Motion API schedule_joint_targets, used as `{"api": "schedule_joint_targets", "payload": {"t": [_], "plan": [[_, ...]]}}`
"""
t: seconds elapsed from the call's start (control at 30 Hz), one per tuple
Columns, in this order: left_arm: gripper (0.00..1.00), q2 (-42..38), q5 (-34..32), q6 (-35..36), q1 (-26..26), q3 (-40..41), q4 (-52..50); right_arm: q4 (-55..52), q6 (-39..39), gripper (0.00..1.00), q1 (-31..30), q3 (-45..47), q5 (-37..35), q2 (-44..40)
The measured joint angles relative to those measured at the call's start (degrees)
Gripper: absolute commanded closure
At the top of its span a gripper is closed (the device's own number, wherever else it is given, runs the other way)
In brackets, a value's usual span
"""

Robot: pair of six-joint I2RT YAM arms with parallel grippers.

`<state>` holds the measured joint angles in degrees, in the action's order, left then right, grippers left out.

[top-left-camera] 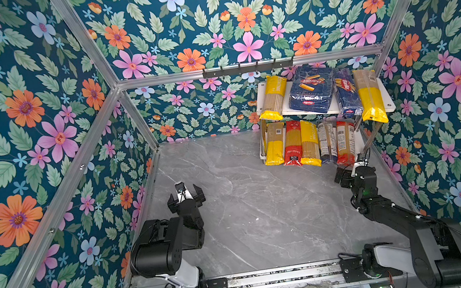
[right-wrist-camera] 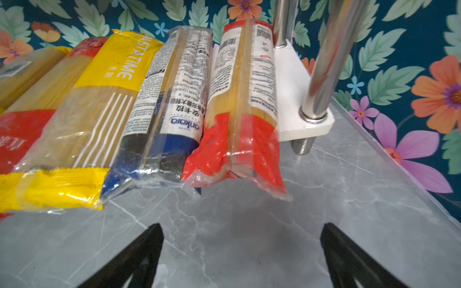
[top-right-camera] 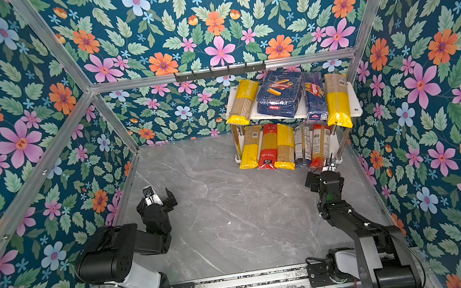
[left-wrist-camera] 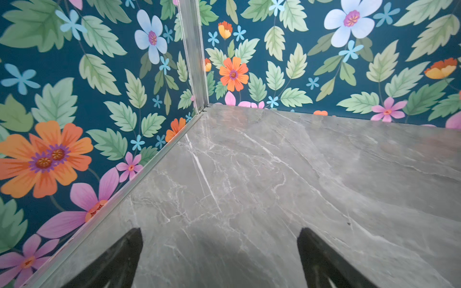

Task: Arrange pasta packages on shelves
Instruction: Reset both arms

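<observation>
The shelves [top-left-camera: 389,105] [top-right-camera: 355,102] stand at the table's back right corner. On the top board lie a yellow bag [top-left-camera: 273,96], a wide blue Barilla pack [top-left-camera: 312,90], a narrow blue Barilla pack [top-left-camera: 346,91] and another yellow bag [top-left-camera: 369,97] overhanging the front. Several pasta packages lie side by side on the lower board [right-wrist-camera: 294,99], among them a yellow one [right-wrist-camera: 99,107], a blue-ended one [right-wrist-camera: 174,99] and a red-ended one [right-wrist-camera: 239,104]. My right gripper [top-left-camera: 349,171] [top-right-camera: 320,173] [right-wrist-camera: 242,228] is open and empty just in front of their ends. Near the left wall my left gripper [top-left-camera: 185,195] [top-right-camera: 156,198] [left-wrist-camera: 219,232] is open and empty.
A black hook rail [top-left-camera: 247,68] hangs on the back frame bar above the shelves. Flowered walls with aluminium frame posts [left-wrist-camera: 197,74] close in the grey marble tabletop [top-left-camera: 247,203] on three sides. A chrome shelf post [right-wrist-camera: 324,74] stands close to my right gripper.
</observation>
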<state>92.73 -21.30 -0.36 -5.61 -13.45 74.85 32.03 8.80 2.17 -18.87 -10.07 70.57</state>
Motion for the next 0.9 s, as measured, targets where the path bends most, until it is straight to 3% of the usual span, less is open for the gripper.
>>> {"api": "schedule_joint_targets", "payload": {"t": [0.2, 0.5, 0.9], "plan": [[0.0, 0.3, 2.4, 0.3, 0.7, -1.0, -0.3, 14.5, -2.0, 0.01, -0.2, 4.0, 2.9, 11.7], [0.0, 0.3, 6.5, 0.2, 2.7, -2.1, -1.2, 18.0, -5.8, 0.01, -0.7, 1.2, 9.9, 12.1], [0.0, 0.3, 7.7, 0.0, 2.8, -1.9, -1.4, 17.9, -6.2, 0.01, -0.7, 1.0, 11.2, 12.1]]}}
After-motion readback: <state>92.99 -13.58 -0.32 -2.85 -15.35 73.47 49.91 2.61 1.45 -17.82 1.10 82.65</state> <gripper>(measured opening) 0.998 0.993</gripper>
